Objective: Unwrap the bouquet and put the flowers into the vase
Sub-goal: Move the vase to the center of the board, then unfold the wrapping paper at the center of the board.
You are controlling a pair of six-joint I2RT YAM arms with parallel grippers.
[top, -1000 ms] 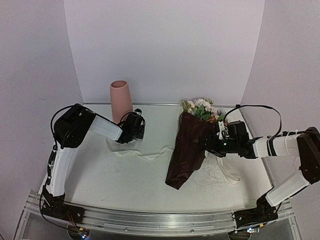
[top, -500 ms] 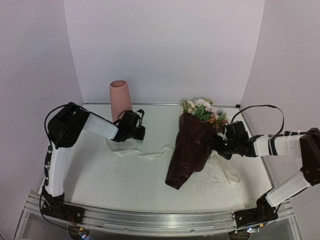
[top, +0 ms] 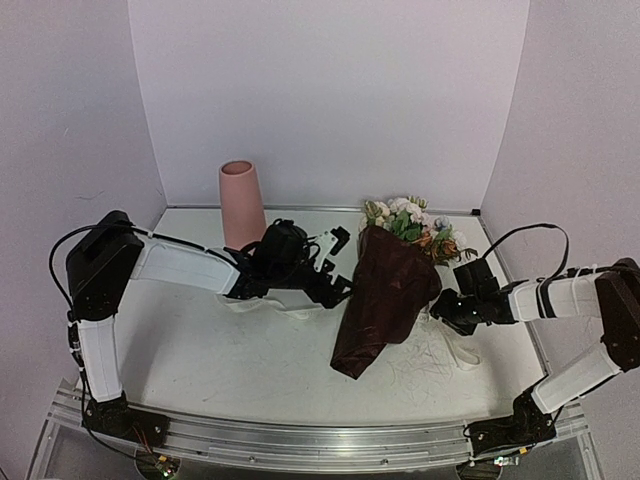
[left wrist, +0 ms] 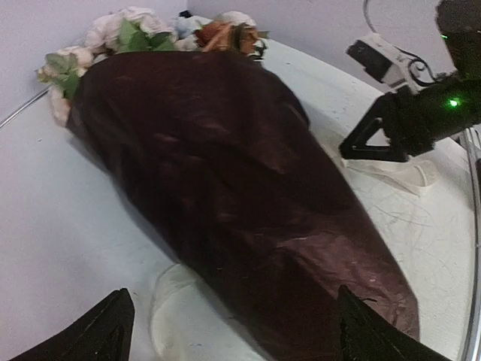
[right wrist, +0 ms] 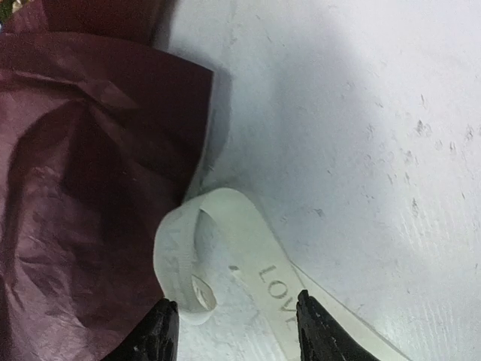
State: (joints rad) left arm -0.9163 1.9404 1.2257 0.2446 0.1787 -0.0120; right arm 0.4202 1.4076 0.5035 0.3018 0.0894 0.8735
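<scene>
Wrapped bouquet flat on the white table, right of centre. Dark red paper closed around the stems, narrow end toward the near edge, flowers toward the back wall. Salmon-pink vase upright at back left, well apart from the bouquet. Left gripper spread wide, just beside the left edge of the paper cone. In the left wrist view, both fingertips low in frame, paper between and beyond them. Right gripper at the bouquet's right edge, low over the table, jaws partly apart, straddling a loop of cream ribbon printed "LOVE", ribbon lying loose between the fingers. Another stretch of ribbon on the table under the left arm.
</scene>
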